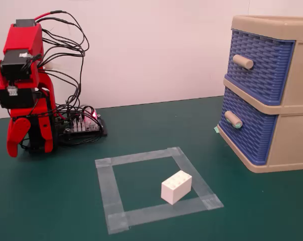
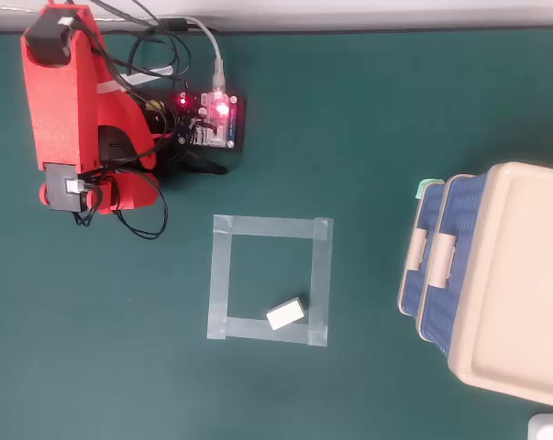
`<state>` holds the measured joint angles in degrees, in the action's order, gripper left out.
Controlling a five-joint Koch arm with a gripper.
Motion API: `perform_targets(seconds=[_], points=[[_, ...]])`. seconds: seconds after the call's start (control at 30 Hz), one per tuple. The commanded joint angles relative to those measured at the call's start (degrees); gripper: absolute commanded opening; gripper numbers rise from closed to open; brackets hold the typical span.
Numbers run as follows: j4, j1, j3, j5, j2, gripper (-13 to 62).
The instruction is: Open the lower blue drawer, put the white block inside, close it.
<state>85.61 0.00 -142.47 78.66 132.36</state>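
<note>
Red hand (image 1: 16, 138) parked folded at my arm's base, holding nothing; it is partly open.

From the taped square (image 1: 105, 191), my hand sits well off to the fixed view's left, the lower blue drawer (image 1: 249, 131) well to its right, fully closed. I'd approach its green-tipped handle (image 1: 233, 119) squarely and pull straight. White studded block (image 1: 176, 187) lies inside the square, touching its near tape.

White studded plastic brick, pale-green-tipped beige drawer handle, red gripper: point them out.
White studded plastic brick (image 1: 176, 187): fixed view, front side face.
Pale-green-tipped beige drawer handle (image 1: 233, 119): fixed view, cylinder middle.
Red gripper (image 1: 15, 135): fixed view, folded-down tip.
</note>
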Motion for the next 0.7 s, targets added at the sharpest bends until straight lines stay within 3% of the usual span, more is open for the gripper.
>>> perform_targets(seconds=[0.0,0.23,0.33,0.5,0.6,0.67], points=[[9.4,0.1,1.7,1.2,2.4,34.2],[8.6,-1.0,16.5,1.7,2.0,33.6],[5.0,-8.5,18.7,8.4,1.9,32.9],[-15.5,-40.3,18.6,45.7,1.5,32.5],[-39.6,-59.7,17.6,70.0,-2.2,32.7],[-53.9,-65.7,14.9,78.8,-5.4,32.8]])
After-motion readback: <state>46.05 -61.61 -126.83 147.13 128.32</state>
